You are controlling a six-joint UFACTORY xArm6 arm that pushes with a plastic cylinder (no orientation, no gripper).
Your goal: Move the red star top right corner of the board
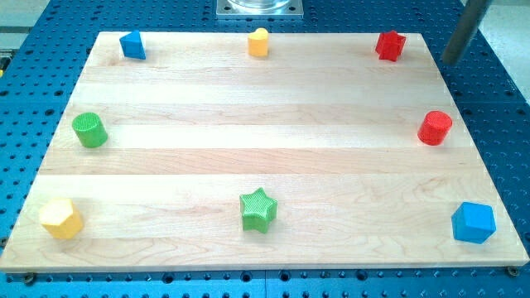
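My tip: the dark rod enters at the far right of the view; its lower end sits just off the board's right edge, over the blue perforated table.
Jaws: there are none, only a plain rod, so nothing spreads or pinches and nothing is held.
Contact: the tip touches no block; whether it rests on the table surface I cannot tell.
Red star: at the far right corner of the board, just left of my tip, with a clear gap between them.
Red cylinder: along the right edge, nearer to the viewer than the red star, well apart from it.
Blue block: near right corner, angular, close to the board's edge.
Yellow block, far: middle of the far edge, rounded top; its exact shape is unclear.
Blue block, far left: at the far left corner, angular.
Green cylinder: along the left edge, about halfway down.
Yellow block, near: near left corner, faceted like a hexagon.
Green star: middle of the near edge.
Containers: the wooden board is the only thing bearing others; all eight blocks stand around its border, each apart from the next.
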